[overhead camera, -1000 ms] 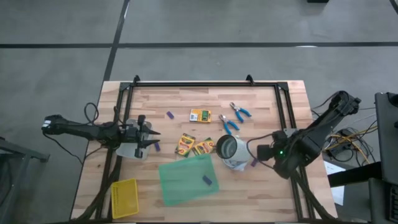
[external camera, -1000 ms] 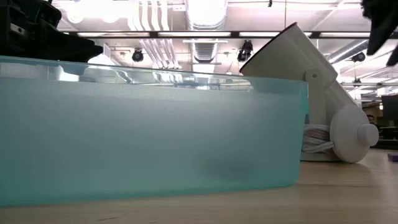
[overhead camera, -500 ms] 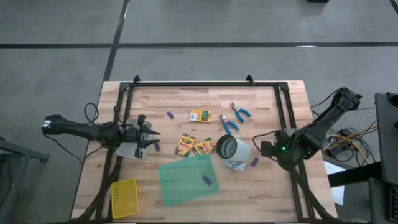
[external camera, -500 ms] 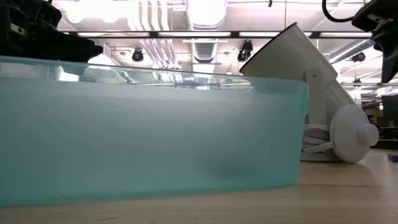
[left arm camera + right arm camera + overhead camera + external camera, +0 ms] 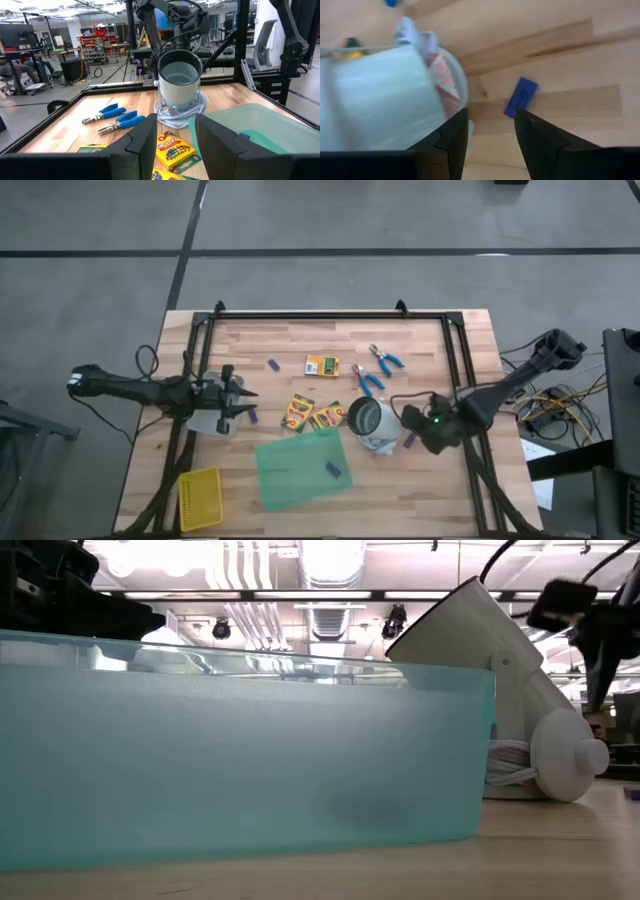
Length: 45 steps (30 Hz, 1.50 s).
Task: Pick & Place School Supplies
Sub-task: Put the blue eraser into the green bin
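Both sets of jaws stood spread with nothing between them, we noted.

From above, we saw the left jaws (image 5: 243, 402) parked at the left side of the surface (image 5: 430, 340), just beside a purple piece (image 5: 254, 417). The right jaws (image 5: 404, 420) hovered close to the white cup (image 5: 370, 422), near another purple piece (image 5: 409, 440). Crayon boxes (image 5: 310, 414) lay mid-surface, one more (image 5: 321, 366) farther back, with the blue-handled tools (image 5: 376, 370) beside it. A purple piece (image 5: 334, 470) sat in the green bin (image 5: 300, 470).

Down low, we got mostly green bin and the tilted cup.

Left wrist: fingers (image 5: 145, 142) apart, crayon boxes and blue-handled tools ahead.

Right wrist: fingers (image 5: 452, 135) parted above bare wood, the purple piece lying beside the gap, next to the cup.
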Each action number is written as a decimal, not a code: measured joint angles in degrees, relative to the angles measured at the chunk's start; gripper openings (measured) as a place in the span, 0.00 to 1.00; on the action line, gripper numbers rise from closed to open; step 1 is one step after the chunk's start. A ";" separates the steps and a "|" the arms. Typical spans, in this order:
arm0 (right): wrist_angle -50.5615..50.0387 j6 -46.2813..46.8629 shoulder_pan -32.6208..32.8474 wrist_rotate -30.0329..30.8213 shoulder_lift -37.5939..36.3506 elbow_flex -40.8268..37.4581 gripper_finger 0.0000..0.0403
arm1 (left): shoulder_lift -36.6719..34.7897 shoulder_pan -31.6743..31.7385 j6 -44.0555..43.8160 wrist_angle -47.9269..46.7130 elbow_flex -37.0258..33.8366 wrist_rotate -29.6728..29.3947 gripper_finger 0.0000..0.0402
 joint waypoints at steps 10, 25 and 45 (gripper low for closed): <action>0.06 0.06 -0.99 -1.06 1.35 0.00 0.36 | -0.02 0.00 0.00 -0.25 0.00 0.00 0.35; -4.69 -76.31 1.24 2.51 -8.09 2.70 0.35 | -0.02 -0.01 0.00 -0.29 0.00 0.00 0.35; -4.87 -118.41 1.19 0.51 -2.54 1.20 0.30 | -0.02 -0.01 -0.01 -0.38 0.00 0.00 0.35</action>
